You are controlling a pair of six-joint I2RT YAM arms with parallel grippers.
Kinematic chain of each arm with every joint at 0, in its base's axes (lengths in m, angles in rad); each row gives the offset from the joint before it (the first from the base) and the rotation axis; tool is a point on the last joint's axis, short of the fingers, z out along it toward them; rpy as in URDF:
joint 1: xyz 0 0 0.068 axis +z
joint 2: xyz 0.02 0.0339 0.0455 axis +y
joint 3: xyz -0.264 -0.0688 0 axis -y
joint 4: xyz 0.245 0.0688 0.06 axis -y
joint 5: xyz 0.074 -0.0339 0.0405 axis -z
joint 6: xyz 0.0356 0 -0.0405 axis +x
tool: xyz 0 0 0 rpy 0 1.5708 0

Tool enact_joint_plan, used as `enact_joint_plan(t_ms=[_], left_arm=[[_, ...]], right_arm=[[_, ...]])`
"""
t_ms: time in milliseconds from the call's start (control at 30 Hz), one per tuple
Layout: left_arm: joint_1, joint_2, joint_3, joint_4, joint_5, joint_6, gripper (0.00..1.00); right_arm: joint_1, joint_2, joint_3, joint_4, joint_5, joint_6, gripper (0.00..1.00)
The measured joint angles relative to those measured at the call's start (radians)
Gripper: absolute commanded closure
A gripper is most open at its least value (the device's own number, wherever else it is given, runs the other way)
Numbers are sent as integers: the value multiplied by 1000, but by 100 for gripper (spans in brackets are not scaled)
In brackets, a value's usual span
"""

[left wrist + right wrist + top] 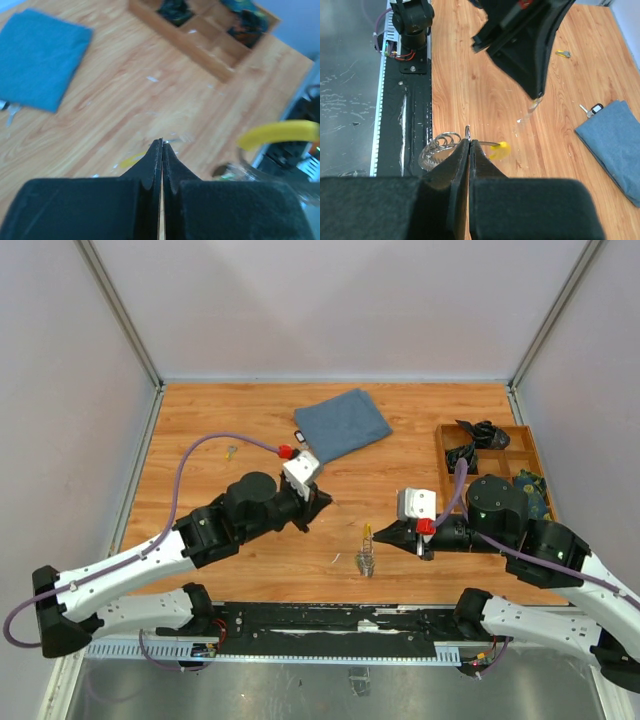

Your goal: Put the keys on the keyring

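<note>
Top view: the coiled metal keyring (366,562) hangs in the air over the wood table (220,420), a yellow-headed key (367,533) above it, long axis running front to back, beside the right gripper (378,533). Left wrist: left gripper (161,144) pressed together. Right wrist: matte black fingers (460,167) closed, seemingly nipping the ring's wire end.
</note>
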Motion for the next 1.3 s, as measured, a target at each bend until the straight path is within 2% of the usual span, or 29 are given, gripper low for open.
enact_joint_plan(t_ms=[167, 267, 667, 900, 1033, 1300], left_arm=[[-208, 8, 66, -16, -46, 106, 100], [-265, 24, 116, -24, -72, 158, 100], [-300, 19, 159, -39, -68, 249, 100], [-375, 8, 193, -39, -74, 280, 100], [-399, 8, 202, -39, -85, 290, 99], [-416, -5, 209, -39, -96, 303, 100]], right_arm=[[0, 8, 35, -25, -29, -2, 99], [0, 14, 52, -35, -35, -1, 100], [0, 26, 56, -28, -74, 34, 100], [-5, 46, 56, 10, -97, 85, 99], [-51, 58, 55, 48, -137, 124, 100], [-246, 21, -23, 180, -278, 274, 99]])
